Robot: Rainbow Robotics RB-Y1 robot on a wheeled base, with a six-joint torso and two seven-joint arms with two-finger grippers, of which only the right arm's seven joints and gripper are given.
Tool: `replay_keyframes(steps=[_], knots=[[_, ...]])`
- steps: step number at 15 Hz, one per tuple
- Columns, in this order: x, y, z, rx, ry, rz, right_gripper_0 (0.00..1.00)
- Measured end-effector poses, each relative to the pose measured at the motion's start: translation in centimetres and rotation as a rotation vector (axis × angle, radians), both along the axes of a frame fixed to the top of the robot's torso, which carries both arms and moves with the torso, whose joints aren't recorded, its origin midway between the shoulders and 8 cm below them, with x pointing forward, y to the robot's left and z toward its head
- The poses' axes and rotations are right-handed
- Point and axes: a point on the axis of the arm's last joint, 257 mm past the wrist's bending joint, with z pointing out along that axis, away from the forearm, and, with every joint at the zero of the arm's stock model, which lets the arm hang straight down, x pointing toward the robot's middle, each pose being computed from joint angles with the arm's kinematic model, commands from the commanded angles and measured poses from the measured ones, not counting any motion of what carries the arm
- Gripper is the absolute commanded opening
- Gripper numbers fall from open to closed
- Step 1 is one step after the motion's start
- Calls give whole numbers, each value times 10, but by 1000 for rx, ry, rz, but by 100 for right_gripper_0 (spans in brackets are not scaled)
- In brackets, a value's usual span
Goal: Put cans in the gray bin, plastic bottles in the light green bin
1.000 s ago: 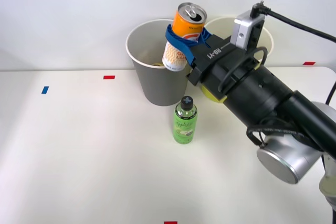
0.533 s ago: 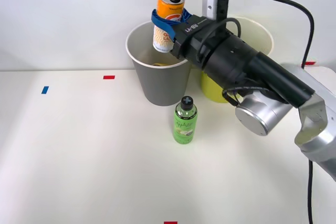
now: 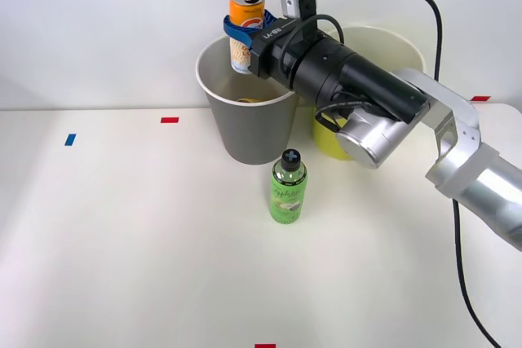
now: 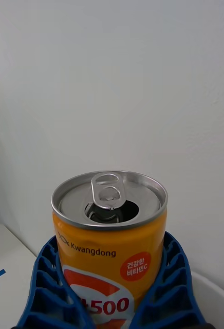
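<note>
From the front you see the right gripper (image 3: 241, 32) pinching the can (image 3: 244, 28) upright above the gray bin (image 3: 246, 116), over its open mouth. The wrist view adds the can (image 4: 110, 241) top, its tab opening already punched, with blue ribbed fingers (image 4: 42, 290) pressed on both sides. The light green bin (image 3: 333, 138) sits just beside the gray one (mostly behind the arm). The bottle (image 3: 288, 186) stands upright on the white table (image 3: 122, 242), near the gray bin's foot.
</note>
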Motion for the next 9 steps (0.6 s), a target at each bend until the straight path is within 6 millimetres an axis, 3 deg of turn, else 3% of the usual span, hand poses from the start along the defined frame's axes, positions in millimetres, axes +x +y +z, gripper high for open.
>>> replay_keyframes(steps=[3,4,5,9], knots=[[9,7,-2,9,20,-3,39],[11,10,-3,8,22,-5,88],[12,12,-4,3,23,-6,100],[15,6,-5,-34,4,-14,100]])
